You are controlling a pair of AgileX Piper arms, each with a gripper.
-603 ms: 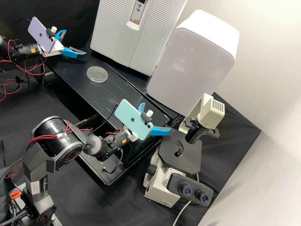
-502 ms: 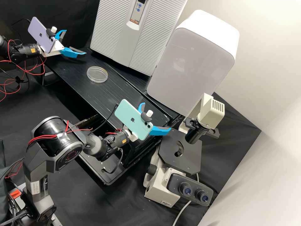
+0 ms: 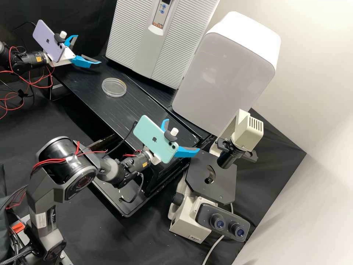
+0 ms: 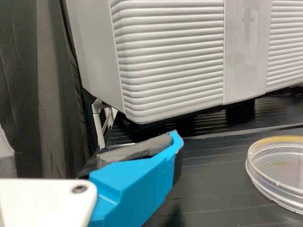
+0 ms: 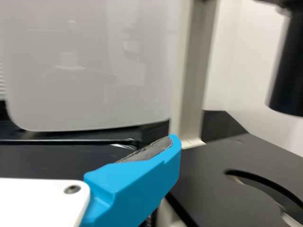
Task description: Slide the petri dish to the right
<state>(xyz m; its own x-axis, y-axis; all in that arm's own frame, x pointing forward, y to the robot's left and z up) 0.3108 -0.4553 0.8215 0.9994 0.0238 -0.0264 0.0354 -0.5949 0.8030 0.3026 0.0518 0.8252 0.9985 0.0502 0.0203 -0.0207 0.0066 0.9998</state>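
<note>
A clear round petri dish point(image 3: 114, 87) lies flat on the black ribbed bench point(image 3: 128, 110), towards its far left part. The left wrist view has the petri dish point(image 4: 278, 171) low at one side, just ahead of the fingers. My left gripper point(image 3: 96, 62) hovers open at the bench's far left corner, a short way left of the dish and empty; its blue fingertips point(image 4: 171, 144) point along the bench top. My right gripper point(image 3: 196, 149) is open and empty above the bench's right end, beside the microscope stage point(image 5: 236, 163).
A ribbed grey cabinet point(image 3: 161, 36) stands behind the dish, close to its far edge. A big white box point(image 3: 228, 70) sits at the bench's right end. A microscope point(image 3: 217, 176) stands right of the bench. Red wires point(image 3: 22, 79) trail by the left arm.
My right arm has barely moved. The dish and the left arm have stayed where they were.
</note>
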